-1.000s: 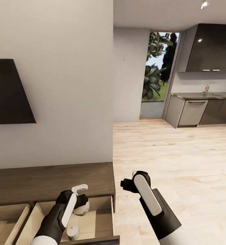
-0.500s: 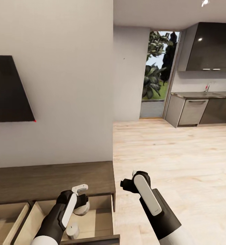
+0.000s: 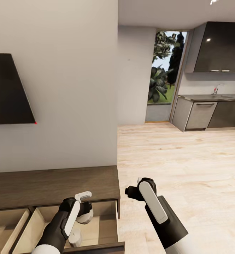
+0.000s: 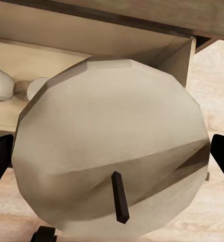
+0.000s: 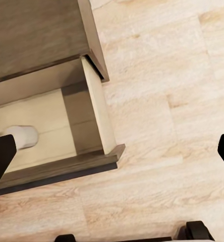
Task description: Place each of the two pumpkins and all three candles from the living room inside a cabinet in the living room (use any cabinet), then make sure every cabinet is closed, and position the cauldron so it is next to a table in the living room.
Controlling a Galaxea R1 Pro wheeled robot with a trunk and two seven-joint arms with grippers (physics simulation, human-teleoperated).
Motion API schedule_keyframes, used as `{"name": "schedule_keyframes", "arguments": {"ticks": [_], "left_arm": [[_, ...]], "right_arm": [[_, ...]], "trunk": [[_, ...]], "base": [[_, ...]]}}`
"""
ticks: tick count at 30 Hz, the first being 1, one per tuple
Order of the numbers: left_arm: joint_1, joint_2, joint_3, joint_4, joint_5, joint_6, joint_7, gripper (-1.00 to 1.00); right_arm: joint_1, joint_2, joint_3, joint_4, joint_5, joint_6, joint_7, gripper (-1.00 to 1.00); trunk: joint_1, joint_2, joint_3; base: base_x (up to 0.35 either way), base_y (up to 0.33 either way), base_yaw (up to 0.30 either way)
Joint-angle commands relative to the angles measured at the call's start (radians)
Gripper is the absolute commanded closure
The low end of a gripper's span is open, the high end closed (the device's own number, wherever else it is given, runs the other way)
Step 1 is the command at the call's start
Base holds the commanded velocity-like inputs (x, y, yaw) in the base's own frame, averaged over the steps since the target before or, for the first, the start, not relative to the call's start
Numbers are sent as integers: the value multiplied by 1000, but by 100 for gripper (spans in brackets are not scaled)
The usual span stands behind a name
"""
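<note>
Candle [image 4: 112,146] sits clamped between the fingers of the left gripper [image 3: 84,208], its dark wick pointing at the wrist camera and its pale faceted body taking up most of that view. From the head view, this gripper hangs over the open right-hand drawer [image 3: 108,225] of the long dark-brown cabinet [image 3: 53,187] against the wall. A second candle [image 3: 75,238] stands upright on the pale drawer floor, just below the left forearm; the right wrist view shows it too [image 5: 22,136], inside the pulled-out drawer. The left wrist view catches two more pale rounded shapes deeper in the drawer, too partial to name. To the left, another drawer [image 3: 7,225] also stands open. The right gripper [image 3: 133,192] hovers over the light wood floor [image 3: 188,169] beside the cabinet's end, its jaws spread wide and holding nothing. A black television [image 3: 7,88] hangs on the wall above the cabinet.
</note>
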Motion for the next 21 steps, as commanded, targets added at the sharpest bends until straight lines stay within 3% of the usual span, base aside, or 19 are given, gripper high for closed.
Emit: {"name": "schedule_keyframes", "arguments": {"ticks": [1, 21], "left_arm": [[0, 0, 0, 0, 0, 0, 0, 100], [0, 0, 0, 0, 0, 0, 0, 100]], "right_arm": [[0, 0, 0, 1, 0, 0, 0, -100], [0, 5, 2, 4, -1, 0, 0, -100]], "trunk": [[4, -7, -3], [81, -147, -66]], "base": [[0, 0, 0], [0, 0, 0]]}}
